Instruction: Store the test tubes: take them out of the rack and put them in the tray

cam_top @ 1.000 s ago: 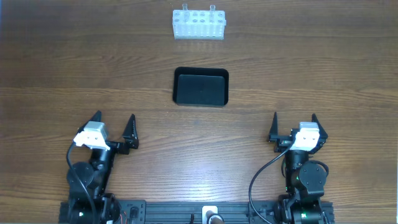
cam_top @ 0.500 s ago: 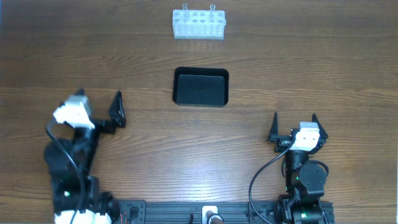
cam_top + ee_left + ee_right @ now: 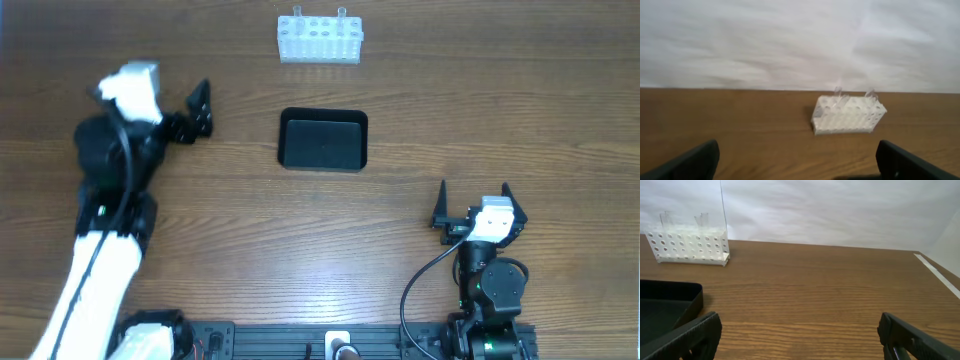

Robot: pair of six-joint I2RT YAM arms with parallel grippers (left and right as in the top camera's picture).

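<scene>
Easily tips or drags light white rack [image 3: 319, 40] on off-centre pinch; risks missing thin clear test tubes [image 3: 342, 14], hard to spot against pale wall. Stand upright, two, in holes near rack's ends, far centre, beyond empty black tray [image 3: 323, 139]. Left gripper [image 3: 797, 150] spread wide, far left, facing rack; right gripper [image 3: 473, 190] spread wide, near right.

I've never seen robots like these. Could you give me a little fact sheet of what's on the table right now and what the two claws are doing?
Rack: white, upright, on the far side of the table
Test tubes: two clear ones in the rack, one near each end
Tray: black, empty, nearer the arms than the rack, not touching it
Left gripper: open, empty, lifted, facing the rack
Right gripper: open, empty, close to its base
Progress: no tube taken out yet
</scene>
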